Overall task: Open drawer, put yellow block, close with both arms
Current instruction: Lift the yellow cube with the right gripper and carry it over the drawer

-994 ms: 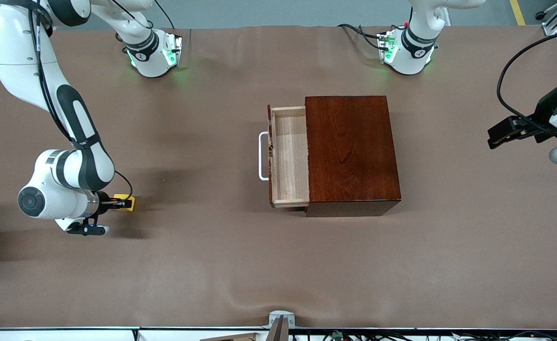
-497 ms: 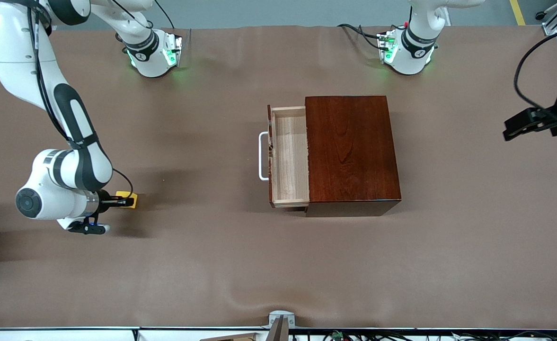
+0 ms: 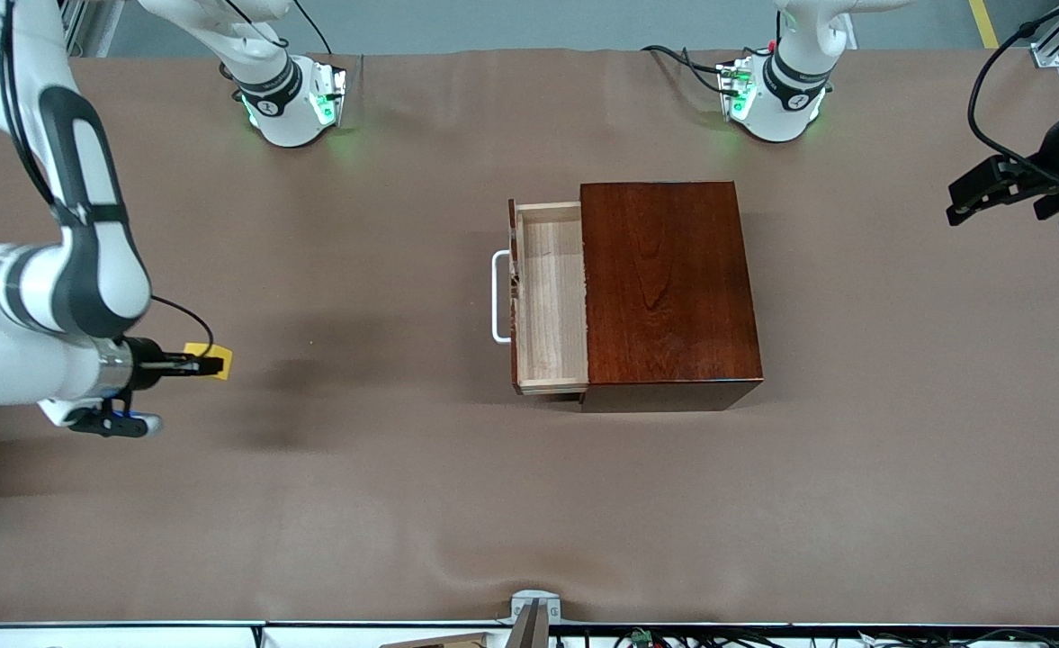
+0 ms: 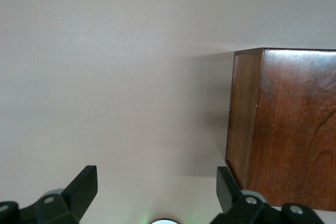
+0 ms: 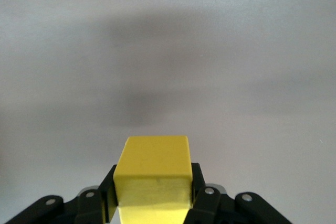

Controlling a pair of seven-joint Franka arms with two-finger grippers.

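The dark reddish-brown wooden box (image 3: 668, 288) stands mid-table with its drawer (image 3: 551, 297) pulled open toward the right arm's end, pale wood lining and white U-shaped handle (image 3: 498, 297) showing. My right gripper (image 3: 207, 364) is shut on the yellow block (image 3: 209, 356) and holds it lifted above the table at the right arm's end; the right wrist view shows the block (image 5: 152, 174) clamped between both fingers (image 5: 199, 187). My left gripper (image 3: 965, 198) is open and empty, up over the table at the left arm's end; its wrist view shows the box (image 4: 283, 129).
The brown table cover (image 3: 403, 495) lies flat all round the box. The arms' green-lit bases (image 3: 291, 99) stand at the table's edge farthest from the front camera. A grey clamp (image 3: 533, 607) sits at the nearest edge.
My right gripper has lifted the yellow block off the table and drawn it toward the right arm's end. My left gripper has moved away from the box. The drawer has not moved.
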